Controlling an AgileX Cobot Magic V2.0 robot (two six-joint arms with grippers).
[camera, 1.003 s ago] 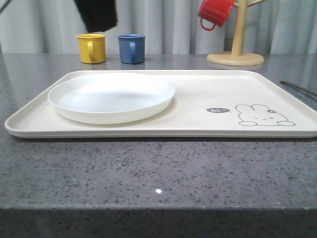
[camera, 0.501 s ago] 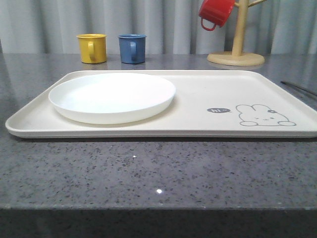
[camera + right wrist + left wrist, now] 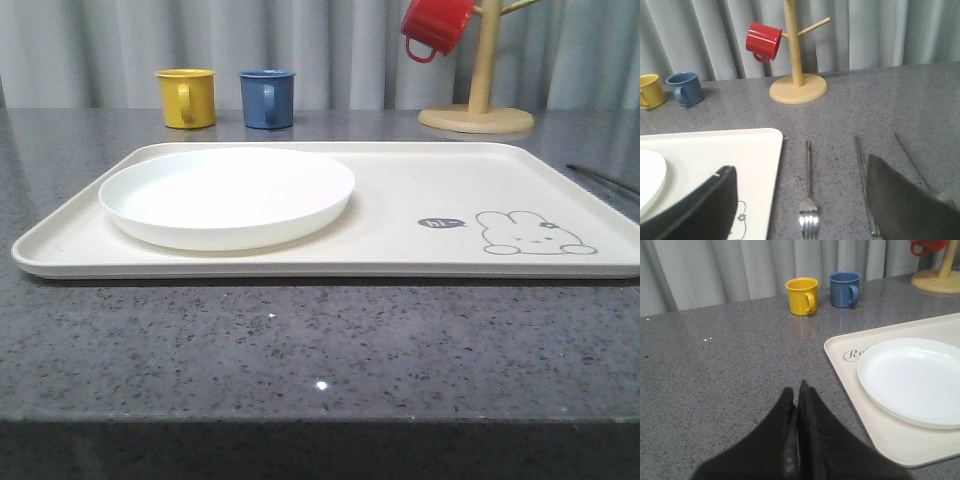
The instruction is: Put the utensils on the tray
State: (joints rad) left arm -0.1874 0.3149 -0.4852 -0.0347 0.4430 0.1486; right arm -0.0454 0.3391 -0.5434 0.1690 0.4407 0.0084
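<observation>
Done: round white plate (image 3: 226, 195) on cream rabbit-print tray (image 3: 400, 245) | Left: silver fork (image 3: 808, 200), flat metal chopsticks (image 3: 864, 185) on grey counter beside tray | left gripper (image 3: 797, 395) closed, empty | right gripper (image 3: 800, 200) spread wide

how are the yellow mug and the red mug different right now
The yellow mug stands upright on the counter; the red mug hangs tilted on a peg of the wooden mug tree. The yellow mug sits beside the blue mug, at the left end of the back row; the red one is off to the right. Both are plain mugs with one handle.
</observation>
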